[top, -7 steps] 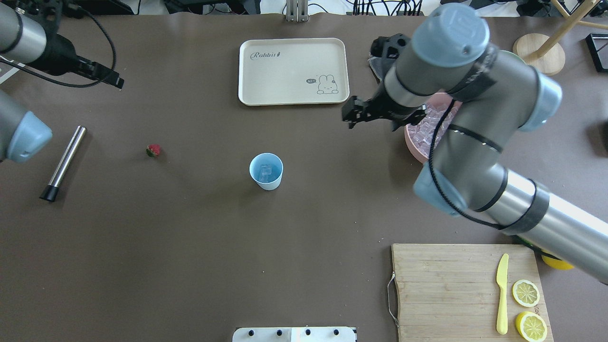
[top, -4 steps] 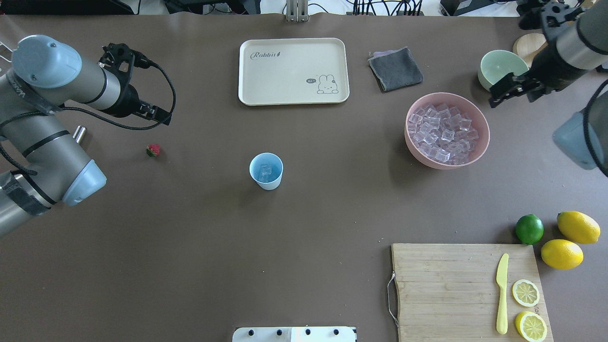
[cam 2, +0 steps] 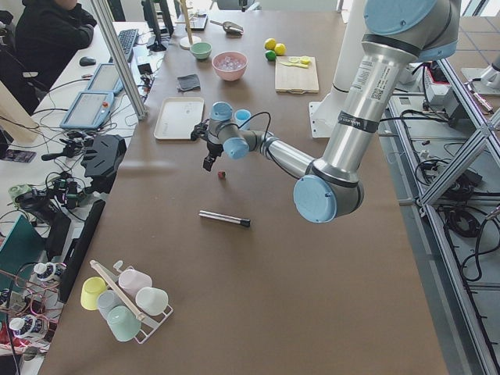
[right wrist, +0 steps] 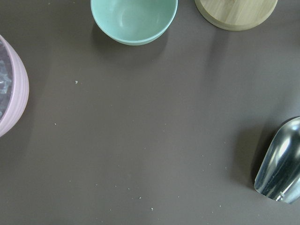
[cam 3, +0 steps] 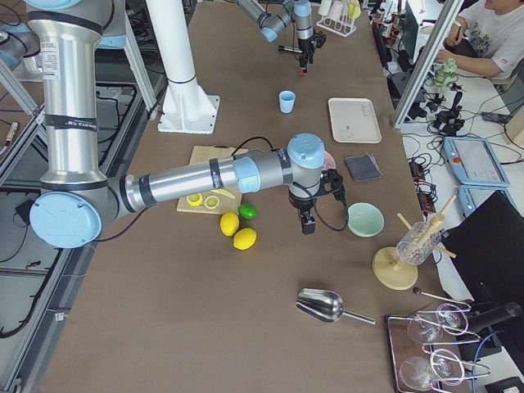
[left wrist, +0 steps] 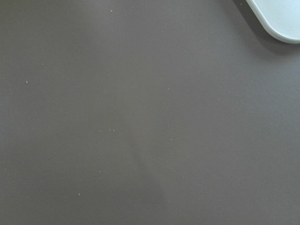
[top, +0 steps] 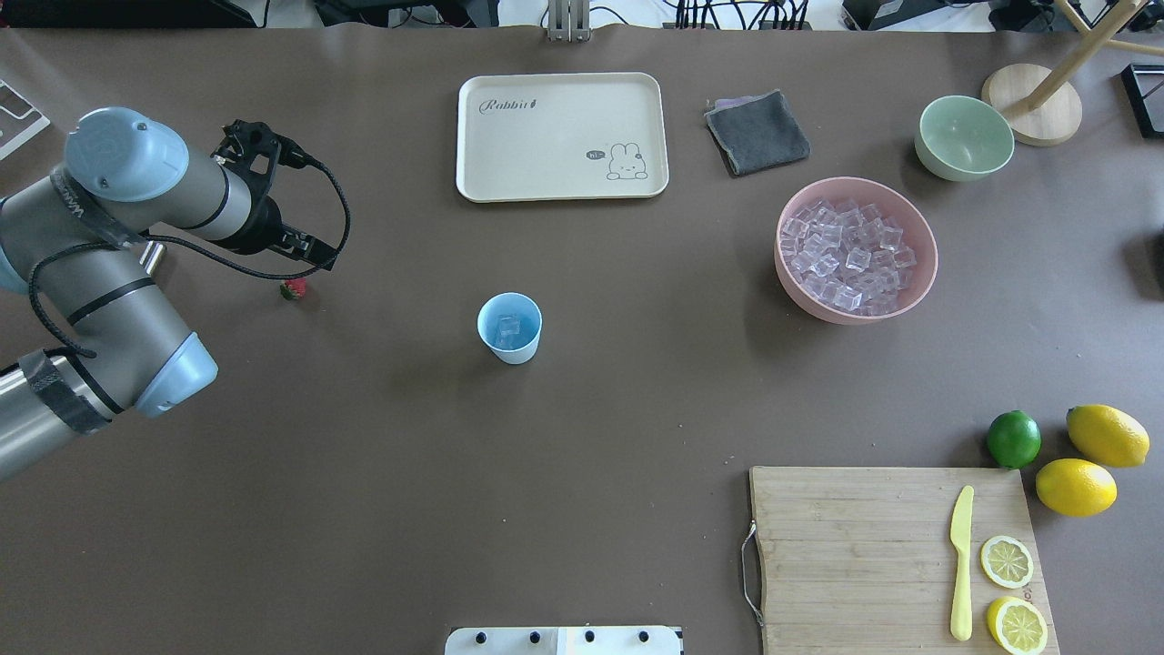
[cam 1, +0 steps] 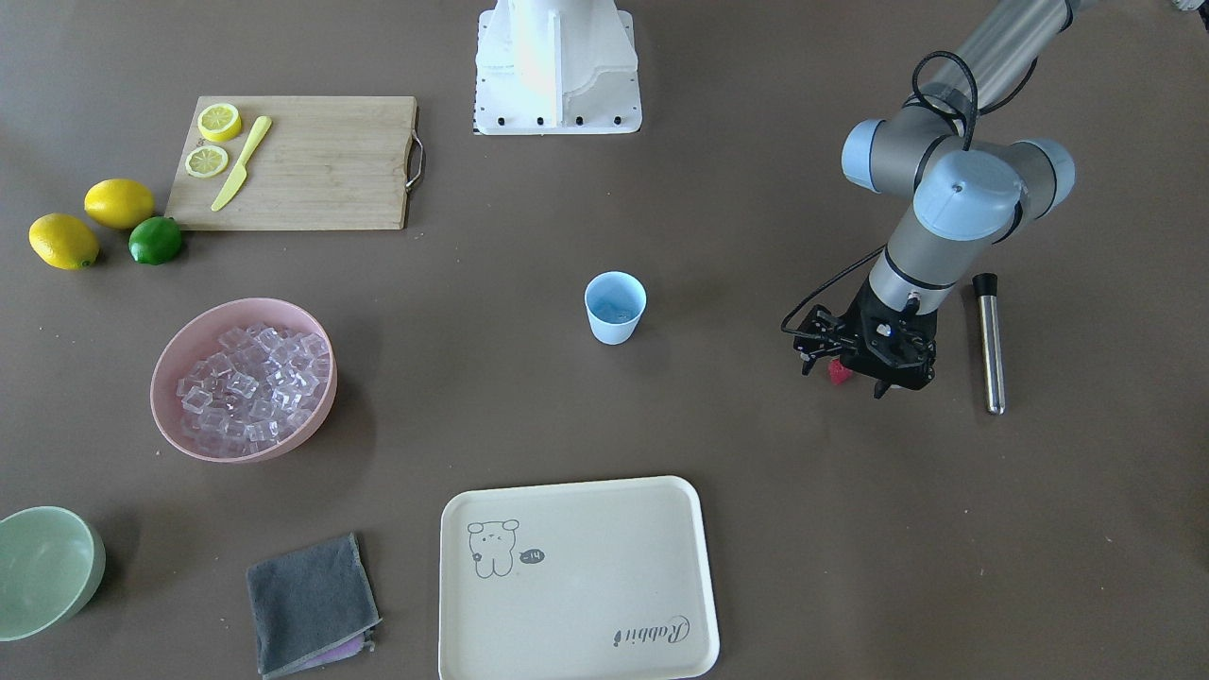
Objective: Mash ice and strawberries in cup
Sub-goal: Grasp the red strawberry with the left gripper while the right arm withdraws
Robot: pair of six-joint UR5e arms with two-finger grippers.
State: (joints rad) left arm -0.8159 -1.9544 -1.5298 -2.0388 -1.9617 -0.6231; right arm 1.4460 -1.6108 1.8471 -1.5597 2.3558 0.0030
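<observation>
The light-blue cup [top: 509, 329] stands mid-table with a few ice cubes [top: 507, 327] inside. More ice [top: 846, 250] fills the pink bowl [top: 920, 277]. The red strawberry [top: 293, 289] lies on the table left of the cup. My left gripper [top: 316, 256] hangs just above the strawberry [cam 1: 838, 372], its fingers apart and empty. The front-facing view shows that left gripper [cam 1: 843, 378] straddling the berry from above. My right gripper [cam 3: 308, 223] shows only in the exterior right view, near the green bowl, and its fingers are apart.
A steel muddler [cam 1: 988, 345] lies beside the left arm. A cream tray [top: 562, 136] and grey cloth [top: 757, 132] sit at the back, a green bowl [top: 964, 136] at the far right. Near right holds a cutting board [top: 864, 555], lemons and lime. A metal scoop [right wrist: 281, 164] lies nearby.
The right arm pulled back from over the pink bowl and left the overhead view. The left arm swung in toward the strawberry and now hovers over it.
</observation>
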